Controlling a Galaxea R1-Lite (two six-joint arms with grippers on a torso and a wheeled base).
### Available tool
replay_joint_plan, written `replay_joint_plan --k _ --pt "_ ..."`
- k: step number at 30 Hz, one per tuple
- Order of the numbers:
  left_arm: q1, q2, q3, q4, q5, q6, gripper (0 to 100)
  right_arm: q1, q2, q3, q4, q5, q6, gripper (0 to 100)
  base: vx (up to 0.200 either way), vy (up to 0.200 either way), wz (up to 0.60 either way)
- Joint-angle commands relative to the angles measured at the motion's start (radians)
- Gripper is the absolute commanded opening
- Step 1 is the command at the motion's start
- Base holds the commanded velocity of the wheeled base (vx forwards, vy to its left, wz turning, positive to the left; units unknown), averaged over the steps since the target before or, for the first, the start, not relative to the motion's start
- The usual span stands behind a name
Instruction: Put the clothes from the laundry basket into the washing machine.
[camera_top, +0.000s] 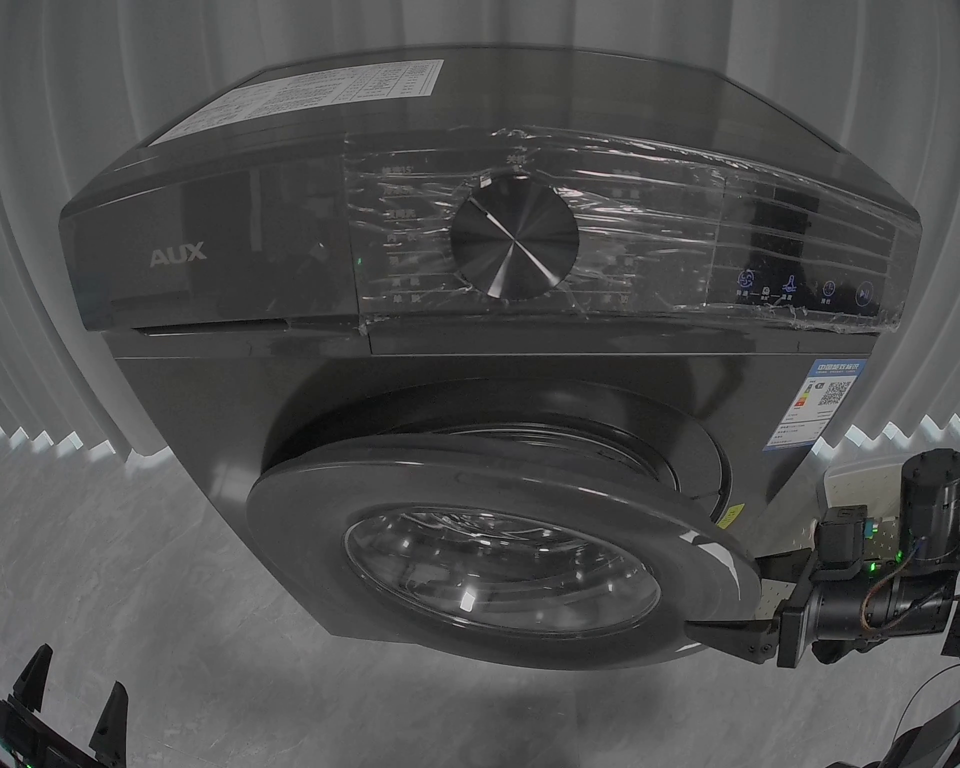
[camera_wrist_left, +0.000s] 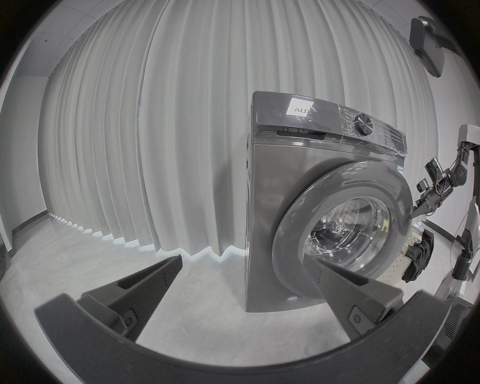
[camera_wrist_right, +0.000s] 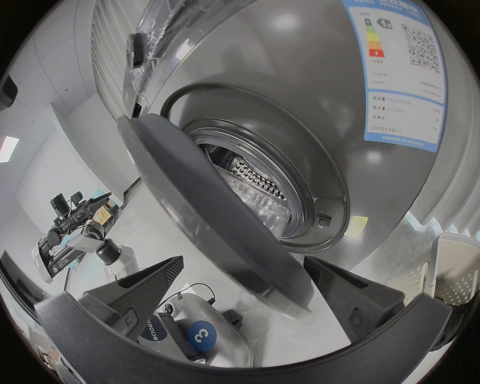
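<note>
Front-loader with its door ajar: the washing machine (camera_top: 480, 330) stands against a pleated curtain (camera_wrist_left: 125, 125). Its round door (camera_top: 500, 560) is swung partly open, and the glass hides most of the drum (camera_wrist_right: 250, 182). A strip of perforated metal shows through the gap.

The right gripper (camera_top: 725, 635) sits at the door's free edge with its fingers spread to either side of the rim. Whether they touch it cannot be told. The left gripper (camera_top: 72, 695) hangs low and well apart from the machine, cut off at the head view's corner, its fingers spread with nothing between them.

The laundry basket (camera_wrist_right: 450, 270), white and perforated, stands just beside the machine on the robot's right and is cut off by the picture's edge. A dark garment (camera_wrist_left: 419, 255) droops over its side; any other clothes are hidden.

Crinkled plastic film (camera_top: 620, 240) covers the control panel around the dial (camera_top: 514, 237) and blurs the lettering beneath. A maker's badge (camera_top: 178, 254) marks the drawer front, and a printed sheet (camera_top: 300, 95) lies on top. A blue-bordered energy label (camera_top: 815, 400) with coloured bars and a square code is stuck beside the door opening. Below it is a small yellow sticker (camera_wrist_right: 356, 225), its print too small to make out.
</note>
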Motion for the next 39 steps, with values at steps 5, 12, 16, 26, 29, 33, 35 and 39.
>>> replay_joint_plan --k 5,12,16,26,29,33,35,39 --pt "0.000 -0.018 0.016 0.000 0.000 0.000 100 -0.002 -0.131 0.048 0.004 0.002 -0.005 100 0.000 0.000 0.00" --pt "0.000 -0.018 0.016 0.000 0.000 0.000 100 0.002 -0.019 0.002 -0.004 -0.001 -0.002 100 -0.171 0.000 0.00" --pt "0.000 -0.018 0.016 0.000 0.000 -0.001 100 0.021 0.023 0.000 -0.007 0.000 -0.002 100 0.000 0.000 0.00" --pt "-0.001 -0.018 0.016 0.000 0.000 0.000 100 0.059 -0.163 0.112 -0.009 0.020 0.004 100 0.000 0.000 0.00" --pt "0.000 -0.018 0.016 0.000 0.000 0.000 100 0.047 -0.223 0.097 -0.012 0.020 0.009 100 0.000 0.000 0.00" --pt "0.000 -0.018 0.016 0.000 0.000 0.000 100 -0.001 -0.269 0.014 -0.012 0.022 0.070 100 0.000 0.000 0.00" --pt "0.000 -0.018 0.016 0.000 -0.001 0.000 100 -0.025 -0.273 -0.041 -0.010 0.013 0.133 100 0.000 0.000 0.00" --pt "0.000 -0.018 0.016 0.000 -0.001 0.000 100 -0.110 -0.209 -0.069 -0.004 -0.015 0.153 100 0.000 0.000 0.00"
